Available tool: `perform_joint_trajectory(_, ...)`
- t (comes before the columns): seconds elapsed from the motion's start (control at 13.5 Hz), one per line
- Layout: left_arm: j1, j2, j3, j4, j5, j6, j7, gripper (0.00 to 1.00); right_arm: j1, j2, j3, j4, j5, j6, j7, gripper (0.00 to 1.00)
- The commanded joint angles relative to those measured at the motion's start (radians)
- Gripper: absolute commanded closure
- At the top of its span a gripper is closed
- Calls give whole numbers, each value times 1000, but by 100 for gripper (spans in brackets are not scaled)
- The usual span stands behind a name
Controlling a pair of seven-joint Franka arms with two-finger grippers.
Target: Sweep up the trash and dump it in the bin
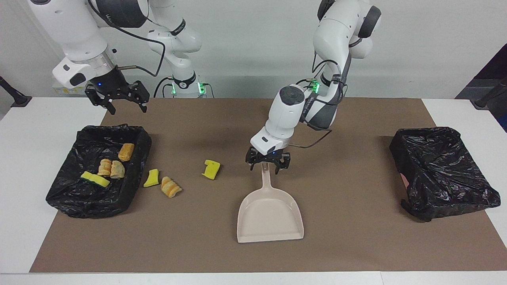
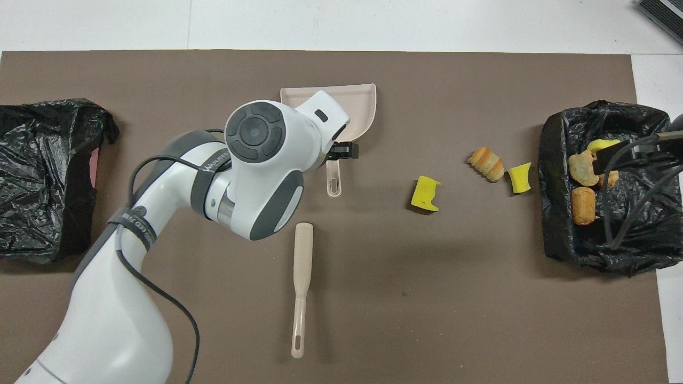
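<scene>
Both arms have glossy white rounded shells with dark grey joint covers and round grey end caps. Black cables loop along the wrists. Each black two-finger gripper shows a small blue light; the bases glow green.

mat [image 1: 356, 237]: matt brown, paper-like, under me | dustpan [image 1: 270, 215]: smooth beige plastic, slight sheen | brush [image 2: 301, 277]: same smooth beige plastic | bin liners [image 1: 439, 170]: crinkled glossy black plastic film | trash [image 1: 211, 169]: porous yellow sponge, crusty tan bread-like chunks | my arm shells [image 1: 287, 111]: glossy white plastic | table [image 1: 23, 158]: smooth white
</scene>
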Motion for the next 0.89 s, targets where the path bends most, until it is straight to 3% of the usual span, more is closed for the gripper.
perform_joint_trajectory(0.0,-9,11,24,30,43,-12,1,0,-2,-19,3,-24,1,4,-2,0)
perform_joint_trajectory(0.15,-8,11,24,32,45,-14,1,3,-15,-19,1,-24,0,0,-2,0)
perform_joint_trajectory(0.3,-9,9,24,29,45,-43,-1,52,-1,-27,3,-40,-9,13,-3,0)
perform_joint_trajectory(0.45,-17,6,24,13,45,-52,-7,40,1,-41,9,-81,-9,70,-6,0)
perform_joint_trajectory(0.59,-14,5,24,1,45,-57,-7,44,1,-64,14,-127,-9,104,-6,0)
perform_joint_trajectory(0.67,-9,3,24,4,45,-62,-4,65,1,-65,15,-141,-8,116,-8,0)
perform_joint_trajectory(0.74,-9,3,24,6,45,-78,-1,97,1,-67,17,-156,-6,118,-8,0)
perform_joint_trajectory(0.82,-5,2,24,7,43,-100,4,100,2,-67,18,-161,-5,118,-8,0)
